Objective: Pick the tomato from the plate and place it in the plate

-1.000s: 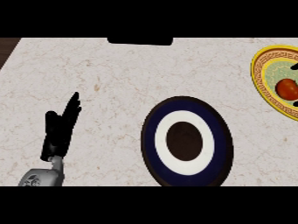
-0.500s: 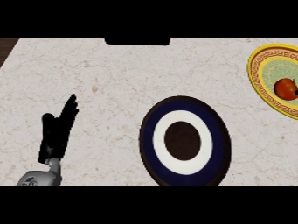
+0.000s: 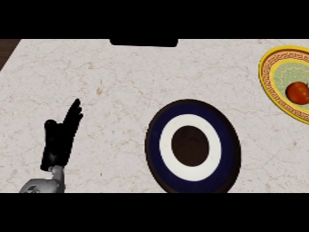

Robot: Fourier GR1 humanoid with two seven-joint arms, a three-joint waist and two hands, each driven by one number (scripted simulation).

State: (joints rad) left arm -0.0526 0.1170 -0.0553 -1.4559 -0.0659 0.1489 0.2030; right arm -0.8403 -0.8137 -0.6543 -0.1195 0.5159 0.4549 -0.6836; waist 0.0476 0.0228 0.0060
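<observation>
On the marble counter (image 3: 130,81), the tomato (image 3: 300,92) lies far right of the open left robot hand (image 3: 60,138).

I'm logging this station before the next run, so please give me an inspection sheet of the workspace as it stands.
Surface: pale marbled counter, dark floor at the left edge.
Job's things: tomato lies on the yellow patterned plate at the right edge; navy and white plate at centre holds nothing.
Clutter: nothing seen.
Hands: left hand open, fingers up, resting at lower left; right hand not in view.
Cables: nothing seen.
Surroundings: black object at the counter's far edge, unidentifiable.
</observation>
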